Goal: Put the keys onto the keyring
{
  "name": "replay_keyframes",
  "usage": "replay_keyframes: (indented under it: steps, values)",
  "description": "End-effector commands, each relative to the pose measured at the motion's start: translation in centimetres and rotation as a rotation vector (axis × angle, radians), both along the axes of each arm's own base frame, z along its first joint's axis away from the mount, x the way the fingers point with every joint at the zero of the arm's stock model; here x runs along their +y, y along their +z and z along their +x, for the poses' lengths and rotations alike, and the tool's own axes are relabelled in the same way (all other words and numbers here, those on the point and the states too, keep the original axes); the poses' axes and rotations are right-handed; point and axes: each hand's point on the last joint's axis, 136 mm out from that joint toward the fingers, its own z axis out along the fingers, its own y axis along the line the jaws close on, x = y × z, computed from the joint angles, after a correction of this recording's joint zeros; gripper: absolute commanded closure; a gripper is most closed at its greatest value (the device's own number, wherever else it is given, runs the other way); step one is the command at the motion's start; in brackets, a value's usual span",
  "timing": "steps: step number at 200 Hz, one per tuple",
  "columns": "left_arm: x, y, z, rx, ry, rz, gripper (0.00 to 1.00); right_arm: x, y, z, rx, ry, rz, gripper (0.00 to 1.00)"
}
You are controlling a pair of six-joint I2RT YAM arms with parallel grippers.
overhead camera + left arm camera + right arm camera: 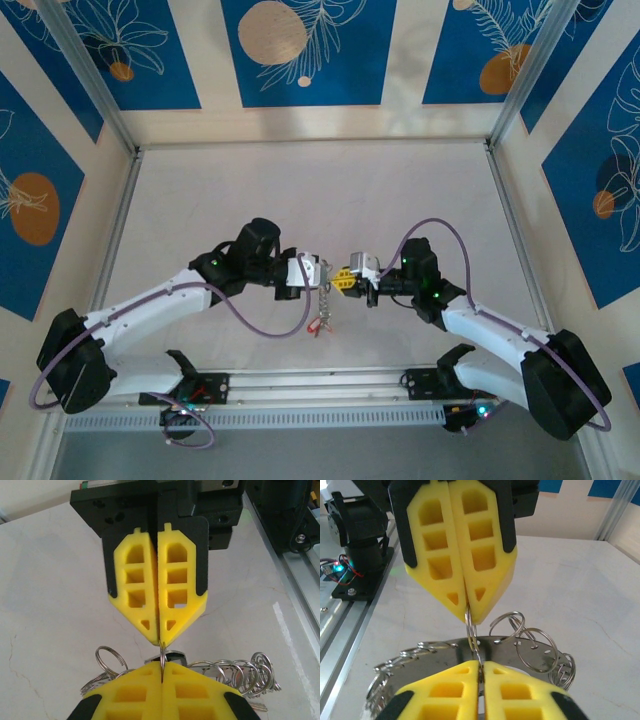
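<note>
**grey metal doughnut-shaped keyring [435, 656] held up between 2 closed hands**

the keyring is at the middle of the pale counter [300, 190], just under the spot where both arms meet. it looks lifted rather than lying flat, though i cannot be sure it is clear of the surface. the left hand [468, 611] is closed, its yellow fingertips pinching a small silver wire split ring [163, 656] from the fringe on the keyring's rim. the right hand [161, 639] faces it tip to tip and is closed on that same split ring from the opposite side. my reading is that 2 grips on 1 loop stop it swinging and give a way to twist or pry its coils, which a key needs before it can slide on.

the tiny keys with red plastic heads [320, 327] show in the top view as a red speck at the near end of the dangling silver chain. whether any is already threaded is too small to tell.

in the way are many more silver split rings [535, 647], crowding the rim just beside the pinched one. some curl up towards the fingertips, so a key could catch on a neighbour. both hands are occupied, so 1 would have to let go to fetch a key. the aluminium rail [320, 385] along the near edge lies well apart.
</note>
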Motion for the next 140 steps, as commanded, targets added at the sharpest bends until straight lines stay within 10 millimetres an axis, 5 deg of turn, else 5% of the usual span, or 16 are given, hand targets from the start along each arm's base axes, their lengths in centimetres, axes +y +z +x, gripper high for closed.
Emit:
replay_keyframes:
  steps: [1, 140]
  values:
    - [-0.5, 2.1, -0.2, -0.032, -0.041, -0.074, 1.00, 0.1, 0.5, -0.2, 0.003, 0.025, 0.017, 0.85]
    - [-0.8, 1.7, -0.7, 0.022, -0.065, -0.082, 1.00, 1.1, 1.7, -0.8, -0.045, 0.090, 0.047, 0.77]
